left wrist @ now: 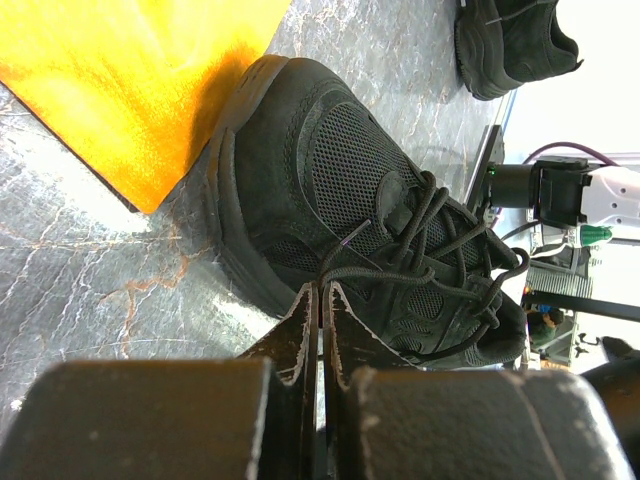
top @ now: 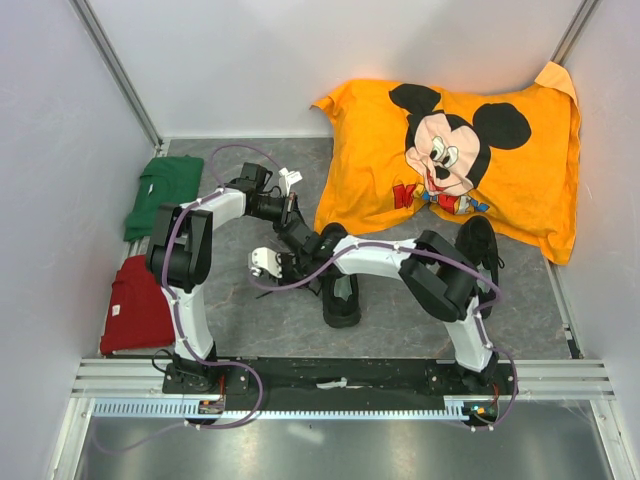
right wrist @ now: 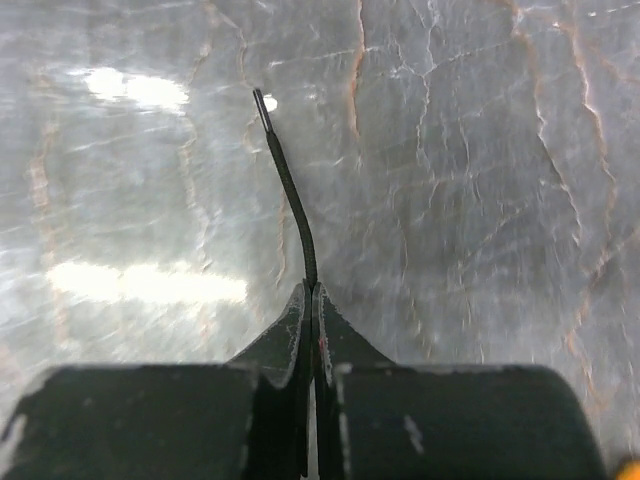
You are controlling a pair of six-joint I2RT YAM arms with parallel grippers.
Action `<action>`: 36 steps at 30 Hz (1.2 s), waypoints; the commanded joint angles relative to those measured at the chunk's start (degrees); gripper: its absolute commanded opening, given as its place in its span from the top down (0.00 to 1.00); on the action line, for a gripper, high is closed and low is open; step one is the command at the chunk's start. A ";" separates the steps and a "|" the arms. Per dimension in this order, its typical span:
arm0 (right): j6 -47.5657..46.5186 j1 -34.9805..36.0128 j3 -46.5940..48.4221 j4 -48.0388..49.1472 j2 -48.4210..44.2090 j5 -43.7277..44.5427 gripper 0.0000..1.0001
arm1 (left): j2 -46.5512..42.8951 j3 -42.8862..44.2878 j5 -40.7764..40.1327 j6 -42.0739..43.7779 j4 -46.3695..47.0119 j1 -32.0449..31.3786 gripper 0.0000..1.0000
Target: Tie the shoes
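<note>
One black sneaker (top: 342, 300) lies mid-table and fills the left wrist view (left wrist: 330, 170), its laces loose and crossed. The second black sneaker (top: 480, 245) sits to the right by the pillow, and also shows in the left wrist view (left wrist: 510, 45). My left gripper (top: 316, 250) (left wrist: 322, 285) is shut at the near shoe's side, with a thin black lace (left wrist: 345, 250) running from its tips to the shoe. My right gripper (top: 288, 268) (right wrist: 311, 288) is shut on the other lace end (right wrist: 290, 200), held left of the shoe over bare table. The arms cross above the shoe.
An orange Mickey Mouse pillow (top: 450, 150) lies at the back right, its corner close to the near shoe (left wrist: 130, 90). A folded green garment (top: 165, 195) and a red one (top: 135, 305) lie at the left. Pale walls enclose the table.
</note>
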 commanded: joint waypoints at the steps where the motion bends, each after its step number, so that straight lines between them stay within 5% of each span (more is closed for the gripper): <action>1: 3.84 0.20 -0.68 0.24 -9.47 0.24 1.00 | -3.17 1.35 0.55 1.62 -0.25 -1.04 0.99; 7: 10.26 -3.22 -2.69 -2.12 -23.60 1.65 1.00 | -8.97 1.00 -4.71 4.07 -2.96 -2.02 0.99; 19: 17.99 -24.57 -15.78 -13.20 -50.24 1.91 1.00 | -34.11 -7.96 -15.95 16.83 -10.36 -1.40 0.98; 36: 14.40 -38.38 -31.34 -22.00 -66.17 10.96 1.00 | -46.07 -17.89 -27.23 23.16 -13.44 5.63 0.98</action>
